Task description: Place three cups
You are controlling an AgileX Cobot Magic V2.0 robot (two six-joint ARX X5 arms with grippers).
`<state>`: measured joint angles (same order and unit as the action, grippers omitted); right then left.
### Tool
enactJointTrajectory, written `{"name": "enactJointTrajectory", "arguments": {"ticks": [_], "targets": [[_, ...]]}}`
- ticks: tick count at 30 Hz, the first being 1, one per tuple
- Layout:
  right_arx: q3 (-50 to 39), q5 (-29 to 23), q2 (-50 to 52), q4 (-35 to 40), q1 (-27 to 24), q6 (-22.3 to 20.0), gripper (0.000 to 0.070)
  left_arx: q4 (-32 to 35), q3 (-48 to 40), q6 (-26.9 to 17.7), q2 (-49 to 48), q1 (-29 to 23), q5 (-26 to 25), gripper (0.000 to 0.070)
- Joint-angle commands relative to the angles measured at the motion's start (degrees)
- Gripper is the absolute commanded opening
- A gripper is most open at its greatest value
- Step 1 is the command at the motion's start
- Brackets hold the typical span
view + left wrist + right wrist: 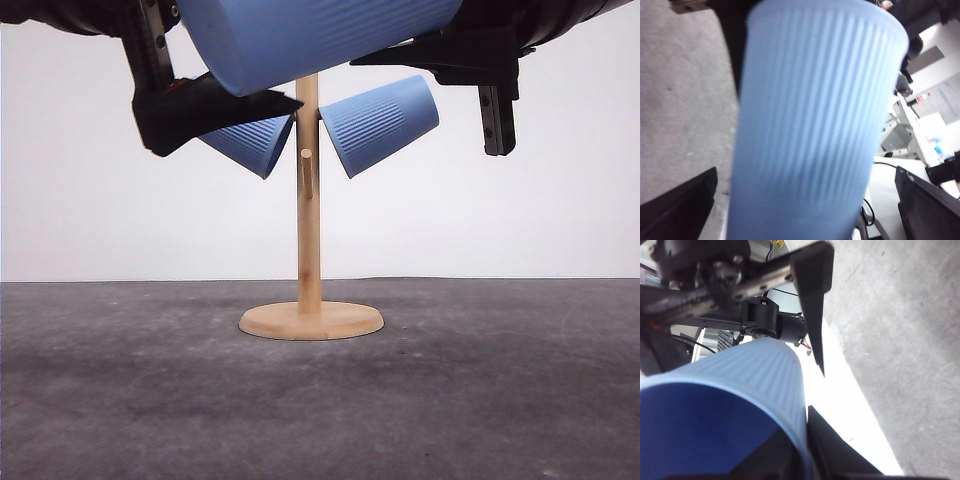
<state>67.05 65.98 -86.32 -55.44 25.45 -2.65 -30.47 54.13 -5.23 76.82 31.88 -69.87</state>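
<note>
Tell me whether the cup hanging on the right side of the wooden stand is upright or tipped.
Tipped. The right-hand cup hangs slanted beside the stand's post, mouth pointing down toward the post and flat base angled up and outward.

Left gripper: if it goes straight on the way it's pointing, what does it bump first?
Probably the blue cup. It lies between the left gripper's open fingers, along its line. In the front view a finger also aims toward the wooden stand, but depth there is unclear.

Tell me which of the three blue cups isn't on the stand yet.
The big cup at the top of the front view, held up between the grippers. The other two, left cup and right cup, already hang tilted on the wooden stand.
</note>
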Motion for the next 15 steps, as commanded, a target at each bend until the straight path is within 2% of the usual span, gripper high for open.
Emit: {"name": "enactJointTrajectory", "arguments": {"ticks": [1, 5, 12, 15], "targets": [[1.3, 0.7, -0.8, 0.3, 0.3, 0.5, 0.0003, 0.5, 1.0, -2.2, 0.7, 0.7, -1.0, 0.0700], [1.3, 0.7, -0.8, 0.1, 0.3, 0.5, 0.0003, 0.5, 1.0, -2.8, 0.7, 0.9, -1.1, 0.0673], [1.3, 0.7, -0.8, 0.1, 0.3, 0.5, 0.0003, 0.5, 1.0, -2.9, 0.7, 0.9, -1.1, 0.0426], [1.3, 0.7, -0.8, -0.2, 0.3, 0.5, 0.0003, 0.5, 1.0, -3.0, 0.7, 0.9, -1.1, 0.0387]]}}
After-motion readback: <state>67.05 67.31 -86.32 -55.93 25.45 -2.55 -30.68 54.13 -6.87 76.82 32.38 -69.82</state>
